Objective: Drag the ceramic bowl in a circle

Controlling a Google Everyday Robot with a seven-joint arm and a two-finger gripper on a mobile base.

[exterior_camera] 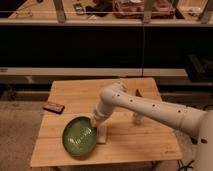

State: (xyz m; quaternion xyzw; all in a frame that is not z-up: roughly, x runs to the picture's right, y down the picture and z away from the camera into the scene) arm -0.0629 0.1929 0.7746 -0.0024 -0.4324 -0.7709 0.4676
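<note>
The ceramic bowl (pixel 79 136) is wide, shallow and glossy green. It sits on the wooden table (pixel 127 145) near the front left edge. My gripper (pixel 95 120) comes down from the white arm (pixel 145 106) and is at the bowl's far right rim, touching it. The arm reaches in from the right across the table's middle.
A white rectangular block (pixel 102 134) lies right beside the bowl's right side. A dark brown bar (pixel 53 106) lies at the table's left edge. A small pale cup (pixel 137 119) stands behind the arm, and a small reddish item (pixel 138 92) lies further back.
</note>
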